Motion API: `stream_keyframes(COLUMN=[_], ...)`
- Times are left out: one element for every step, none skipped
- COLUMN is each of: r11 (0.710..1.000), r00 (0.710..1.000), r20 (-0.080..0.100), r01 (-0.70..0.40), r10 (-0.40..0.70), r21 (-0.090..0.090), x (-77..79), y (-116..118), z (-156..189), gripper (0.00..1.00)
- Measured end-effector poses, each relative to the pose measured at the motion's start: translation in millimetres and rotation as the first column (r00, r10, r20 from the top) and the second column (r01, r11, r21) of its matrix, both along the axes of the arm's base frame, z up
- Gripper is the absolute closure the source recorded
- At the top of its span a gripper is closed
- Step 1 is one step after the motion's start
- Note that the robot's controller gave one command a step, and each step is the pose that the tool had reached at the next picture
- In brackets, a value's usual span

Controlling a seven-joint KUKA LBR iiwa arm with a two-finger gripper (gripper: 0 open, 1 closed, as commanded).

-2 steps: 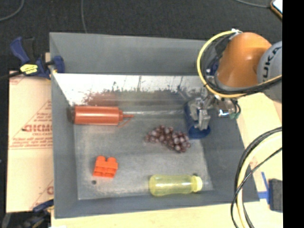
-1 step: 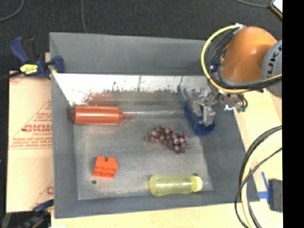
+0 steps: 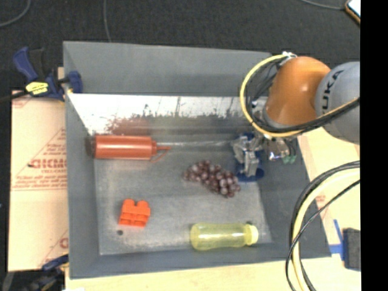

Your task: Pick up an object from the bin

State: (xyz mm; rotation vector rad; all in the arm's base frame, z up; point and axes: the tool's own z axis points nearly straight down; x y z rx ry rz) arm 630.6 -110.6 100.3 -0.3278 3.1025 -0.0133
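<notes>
I am at the very start of this job; nothing is picked up yet, and every thing I can see lies on the floor of the bin (image 3: 170, 223). The arm (image 3: 294, 99) comes in from the right; its fingers (image 3: 247, 155) point down near the back wall, at the right end of the bin. I cannot tell if they are open or closed; I see nothing held between them. Just below them is a small blue bit (image 3: 253, 174); it may be a little toy or a part of the robot, I am not sure.

The nearest thing is a bunch of dark purple grapes (image 3: 211, 178); it lies in the middle of the bin, just beside the fingers, on their left. The bunch is longer than it is wide; its long way runs from up-left to down-right in my view, and its right end comes close to the blue bit.

The red-orange bottle (image 3: 124, 147) lies flat along the back wall, with its thin tip to the right; the yellow bottle (image 3: 223, 235) lies flat near the front wall, cap to the right; the orange block (image 3: 133, 213) sits at the front left, well apart from the arm.

What is left is nearly all of it; the fingers must go round one thing, close on it, and lift it out. I think the grapes are the easy pick; I would pinch across their short way.
</notes>
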Motion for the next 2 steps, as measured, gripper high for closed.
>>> stream_keyframes(r11=[0.984,0.979], r00=[0.983,0.979], r20=[0.033,0.04], r01=[-0.18,-0.201], r10=[0.18,0.202], r21=[-0.013,-0.018], x=[-34.7,-34.6], y=[-2.5,-0.5], z=[-9.4,-13.3], gripper=[1.0,1.0])
